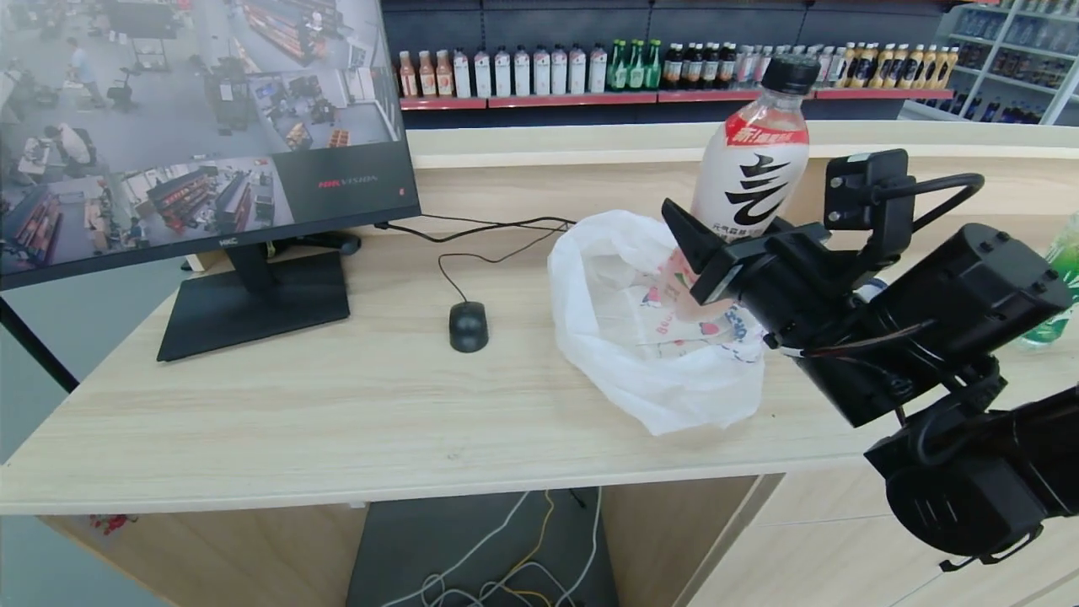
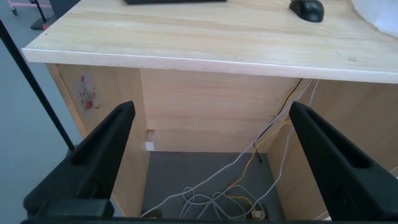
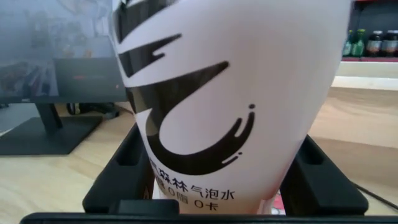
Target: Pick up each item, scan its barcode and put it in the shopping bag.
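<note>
My right gripper [image 1: 716, 257] is shut on a clear drink bottle [image 1: 746, 181] with a white label, black brush mark and black cap. It holds the bottle upright by the lower body, just above the open white plastic shopping bag [image 1: 649, 346] lying on the counter. Up close, the bottle [image 3: 230, 99] sits between the dark fingers [image 3: 121, 171]. My left gripper [image 2: 214, 162] is open and empty, low in front of the counter's front edge, facing the cables under the desk.
A monitor [image 1: 198, 126] on a black stand occupies the counter's left. A black mouse [image 1: 468, 325] with its cable lies in the middle. A green bottle [image 1: 1058, 287] stands at the far right. Shelves of drinks [image 1: 674, 67] line the back wall.
</note>
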Robot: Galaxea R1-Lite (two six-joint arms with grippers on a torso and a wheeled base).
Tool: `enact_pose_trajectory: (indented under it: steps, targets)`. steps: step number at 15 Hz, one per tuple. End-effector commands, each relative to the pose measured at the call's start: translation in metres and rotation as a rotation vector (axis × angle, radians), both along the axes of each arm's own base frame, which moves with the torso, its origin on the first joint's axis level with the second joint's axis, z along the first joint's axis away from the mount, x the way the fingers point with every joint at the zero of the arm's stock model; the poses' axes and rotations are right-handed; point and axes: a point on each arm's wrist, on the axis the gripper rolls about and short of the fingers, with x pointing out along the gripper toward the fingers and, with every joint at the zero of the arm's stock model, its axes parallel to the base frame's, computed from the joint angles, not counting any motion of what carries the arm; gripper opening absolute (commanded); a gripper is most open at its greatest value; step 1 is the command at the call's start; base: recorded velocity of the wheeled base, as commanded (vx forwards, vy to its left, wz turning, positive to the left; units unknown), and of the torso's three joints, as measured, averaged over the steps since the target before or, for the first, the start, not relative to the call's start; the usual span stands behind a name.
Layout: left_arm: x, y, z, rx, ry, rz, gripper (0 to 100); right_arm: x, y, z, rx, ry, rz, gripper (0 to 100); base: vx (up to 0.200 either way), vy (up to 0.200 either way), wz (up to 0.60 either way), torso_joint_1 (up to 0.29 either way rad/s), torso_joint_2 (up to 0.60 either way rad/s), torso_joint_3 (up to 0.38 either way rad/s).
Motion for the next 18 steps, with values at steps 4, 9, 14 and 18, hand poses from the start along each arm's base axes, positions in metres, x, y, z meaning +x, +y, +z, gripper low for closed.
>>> enact_pose_trajectory:
  steps: [4,9,14,18]
  targets:
    - [0.0,0.0,0.0,0.002,0.0,0.001,100,0.013,0.01,0.011,0.038,0.011,-0.068,0,0.0,0.0,0.0,0.0,0.0,0.0]
    - [0.0,0.0,0.0,0.004,0.0,0.001,100,0.04,0.03,0.046,0.03,0.077,-0.132,0,0.0,0.0,0.0,0.0,0.0,0.0]
    - [0.0,0.0,0.0,0.002,0.002,0.001,100,0.071,0.046,0.03,0.006,0.116,-0.137,0,0.0,0.0,0.0,0.0,0.0,0.0]
    - [0.0,0.0,0.0,0.006,0.0,0.001,100,0.087,0.054,0.014,0.008,0.145,-0.135,0,0.0,0.0,0.0,0.0,0.0,0.0]
